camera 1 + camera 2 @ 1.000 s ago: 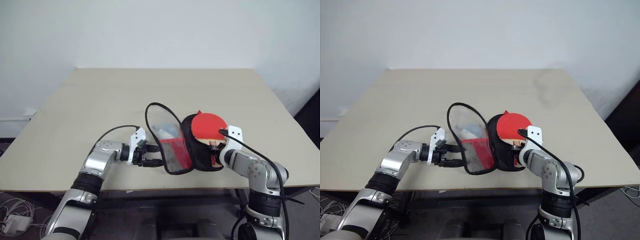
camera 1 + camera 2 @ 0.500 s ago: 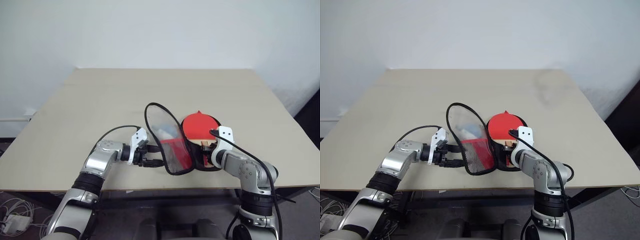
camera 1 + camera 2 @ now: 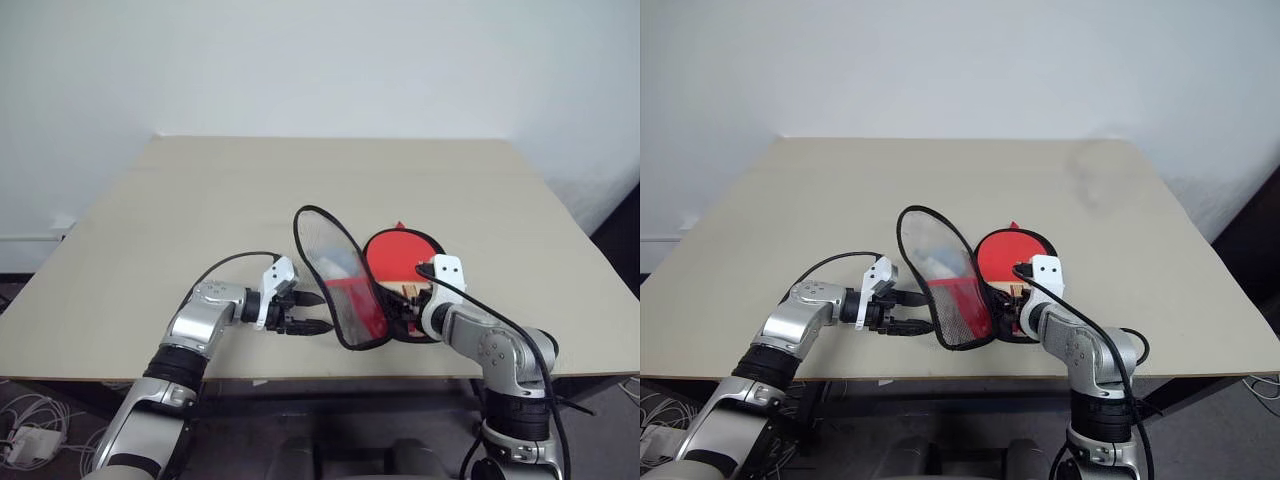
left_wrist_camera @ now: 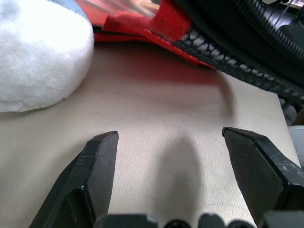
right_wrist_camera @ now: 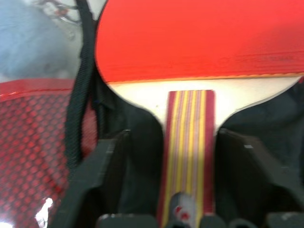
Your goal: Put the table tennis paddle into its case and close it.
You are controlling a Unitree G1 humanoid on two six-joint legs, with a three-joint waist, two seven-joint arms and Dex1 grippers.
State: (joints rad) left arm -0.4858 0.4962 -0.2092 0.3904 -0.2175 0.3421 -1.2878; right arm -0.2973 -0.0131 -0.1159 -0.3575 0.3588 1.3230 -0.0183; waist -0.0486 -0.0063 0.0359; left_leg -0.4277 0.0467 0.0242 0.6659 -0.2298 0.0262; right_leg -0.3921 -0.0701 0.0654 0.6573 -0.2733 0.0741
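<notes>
Red-faced paddle (image 3: pixel 398 258), stiff and light, lies in the soft case (image 3: pixel 345 290); both jaws gape empty; its handle looks best to grip.

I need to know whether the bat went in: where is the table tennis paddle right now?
The table tennis paddle lies on the black half of the open case, near the table's front edge, with the right gripper open around its handle.

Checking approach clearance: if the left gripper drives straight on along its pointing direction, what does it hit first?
Most likely the case. The left gripper, jaws open over bare table, points at the raised clear-and-mesh flap, whose black edging lies just ahead. Whether they already touch is unclear.
</notes>
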